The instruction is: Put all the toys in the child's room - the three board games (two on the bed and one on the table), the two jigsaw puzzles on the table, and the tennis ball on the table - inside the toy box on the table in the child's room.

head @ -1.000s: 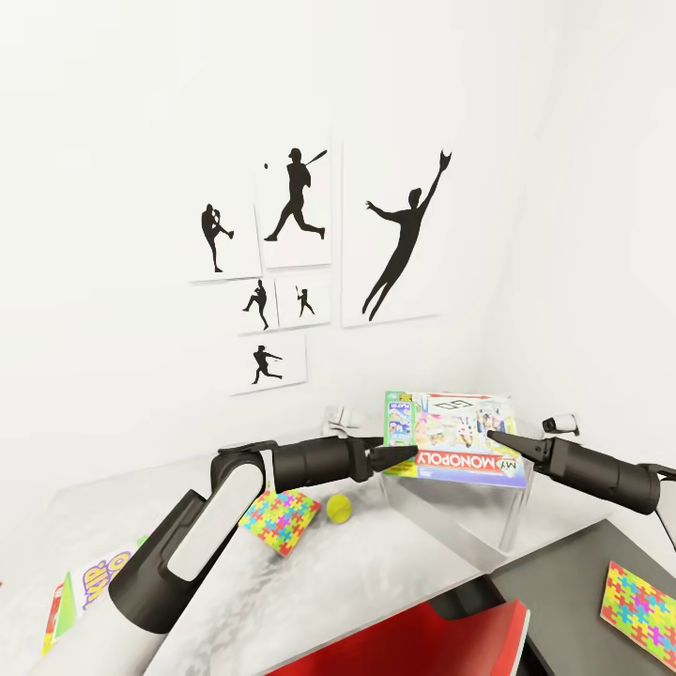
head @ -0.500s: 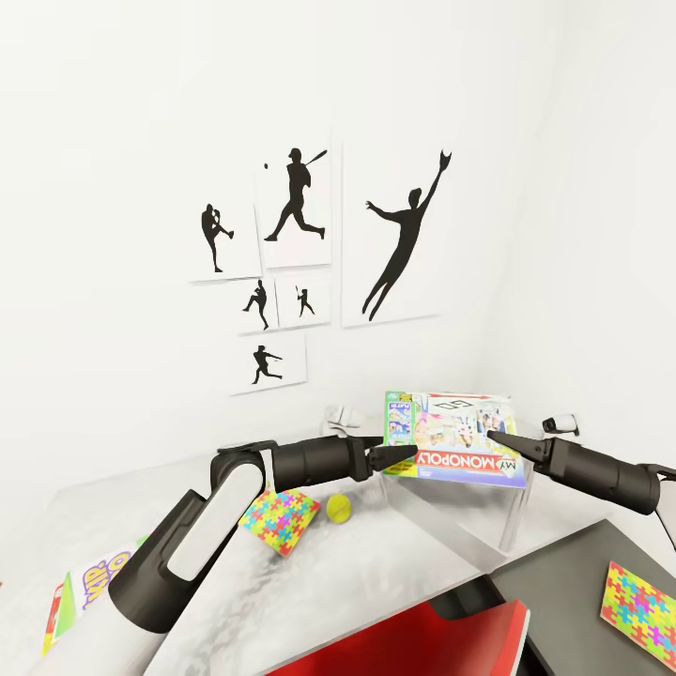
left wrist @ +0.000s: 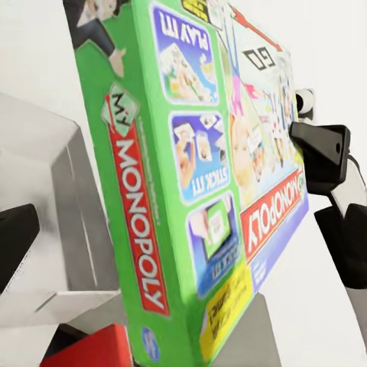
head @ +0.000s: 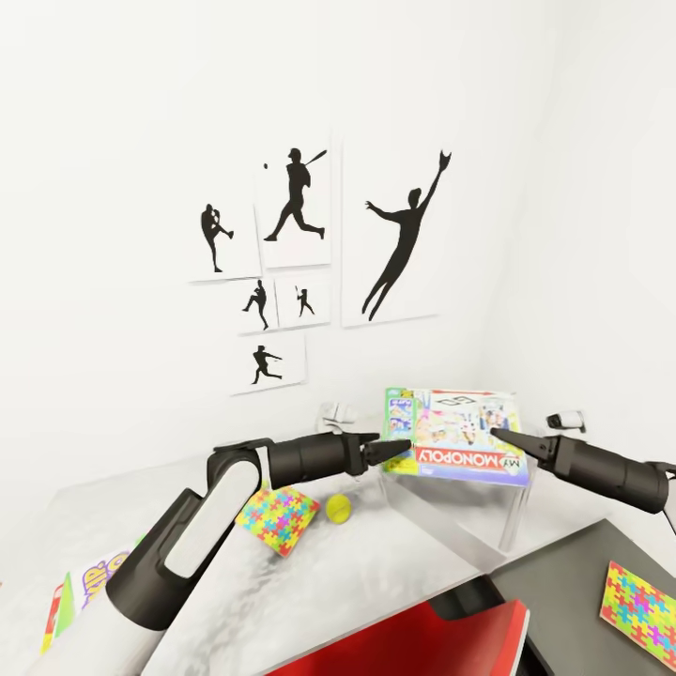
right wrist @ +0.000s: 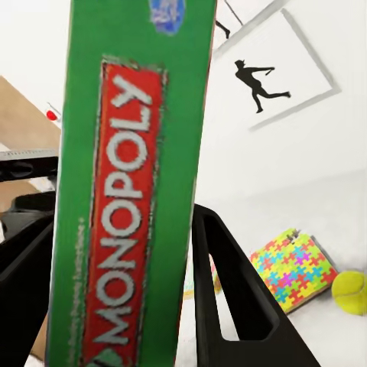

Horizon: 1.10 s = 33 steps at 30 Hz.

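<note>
While above toy box [head: 469, 512], Monopoly box [head: 460, 437] edge pinched: right pincer [head: 502, 437].

1. A pale marbled surface [head: 376, 582] is joined to a dark section [head: 573, 601].
2. On the pale part are laid a puzzle [head: 275, 519], a ball [head: 338, 508], a game box [head: 89, 587] and a grey tray [head: 469, 526].
3. A second puzzle [head: 641, 603] is laid on the dark section.

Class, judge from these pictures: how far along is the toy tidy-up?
Done: nothing seen inside the toy box. In hand: Monopoly box, held by right hand above it. Left: two jigsaw puzzles, tennis ball, another game box on the table.
</note>
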Motion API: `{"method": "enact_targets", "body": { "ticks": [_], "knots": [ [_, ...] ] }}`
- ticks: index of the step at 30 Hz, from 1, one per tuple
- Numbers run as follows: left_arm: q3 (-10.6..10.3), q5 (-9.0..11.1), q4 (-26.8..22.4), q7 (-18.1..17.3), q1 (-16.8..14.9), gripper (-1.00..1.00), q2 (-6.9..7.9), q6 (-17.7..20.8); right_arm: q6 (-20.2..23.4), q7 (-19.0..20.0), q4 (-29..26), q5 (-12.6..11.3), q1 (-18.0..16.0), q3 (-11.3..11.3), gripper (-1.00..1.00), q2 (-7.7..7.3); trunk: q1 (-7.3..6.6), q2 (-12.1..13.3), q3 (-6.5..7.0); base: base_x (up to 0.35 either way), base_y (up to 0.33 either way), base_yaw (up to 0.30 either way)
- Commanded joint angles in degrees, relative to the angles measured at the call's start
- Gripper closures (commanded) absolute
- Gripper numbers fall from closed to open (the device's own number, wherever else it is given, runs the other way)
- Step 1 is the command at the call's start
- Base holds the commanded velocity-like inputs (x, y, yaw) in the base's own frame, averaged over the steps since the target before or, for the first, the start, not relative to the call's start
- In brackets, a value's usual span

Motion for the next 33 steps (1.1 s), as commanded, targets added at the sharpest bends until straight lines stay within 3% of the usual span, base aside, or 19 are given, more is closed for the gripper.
{"method": "enact_targets", "body": {
  "ticks": [1,26,29,33],
  "knots": [
    [0.43,0.02,-0.01,-0.09,-0.05,-1.0,0.06,0.16,0.15,0.28,-0.27,0.26,0.01,-0.36,1.0,0.01,0.04,-0.13,-0.13,0.0,0.0,-0.089],
    [4.49,0.0,0.08,0.13,1.07,-1.0,0.27,0.19,0.15,-0.28,-0.47,0.43,-0.2,-2.92,1.0,0.02,0.04,-0.13,-0.13,0.0,0.0,-0.243],
    [6.94,0.0,0.3,0.92,1.8,-1.0,0.29,0.2,0.15,-0.9,0.73,0.5,-0.31,-3.82,1.0,0.11,0.04,-0.13,-0.13,0.0,0.0,-0.262],
    [13.01,0.24,0.42,2.13,3.53,-1.0,0.26,0.28,0.15,-5.69,4.43,0.55,-1.91,-4.39,1.0,0.28,0.04,-0.13,-0.13,0.0,0.0,-0.148]
  ]
}}
